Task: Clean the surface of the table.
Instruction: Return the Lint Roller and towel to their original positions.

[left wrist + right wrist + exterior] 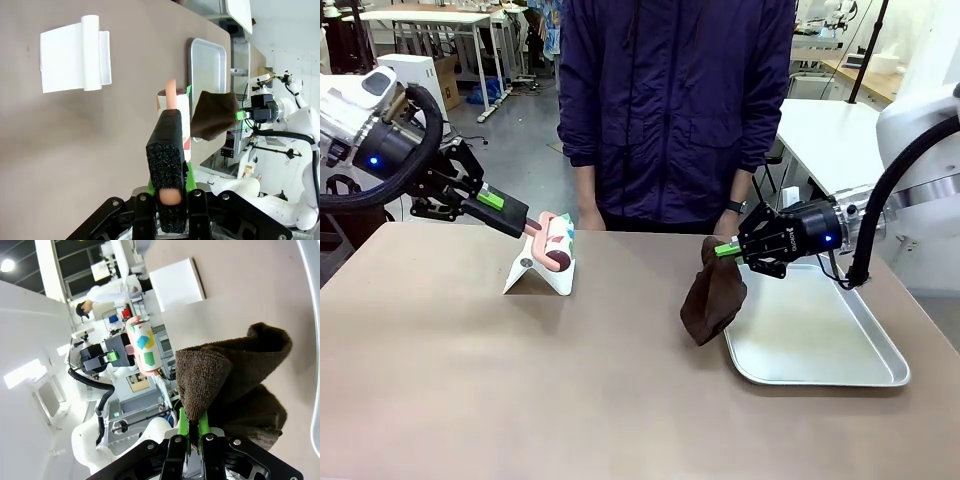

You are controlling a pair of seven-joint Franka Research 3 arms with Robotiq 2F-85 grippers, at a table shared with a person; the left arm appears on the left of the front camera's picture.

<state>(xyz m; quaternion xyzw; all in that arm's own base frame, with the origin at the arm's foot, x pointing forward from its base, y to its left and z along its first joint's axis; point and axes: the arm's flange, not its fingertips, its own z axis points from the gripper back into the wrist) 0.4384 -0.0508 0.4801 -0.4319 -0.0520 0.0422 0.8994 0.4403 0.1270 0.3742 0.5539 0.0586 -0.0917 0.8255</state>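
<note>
Front view: cup (556, 243) held lifted by left fingers (505, 213), brown cloth (712, 300) pinched by right fingers (730, 249); wiping of tabletop (570, 380) judged next.

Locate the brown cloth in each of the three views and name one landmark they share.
Front view: the brown cloth hangs from the right end effector, right of centre.
Left wrist view: right of centre, mid-height.
Right wrist view: lower right, pinched at its fold.
Shared landmark: the white folded stand.
</note>
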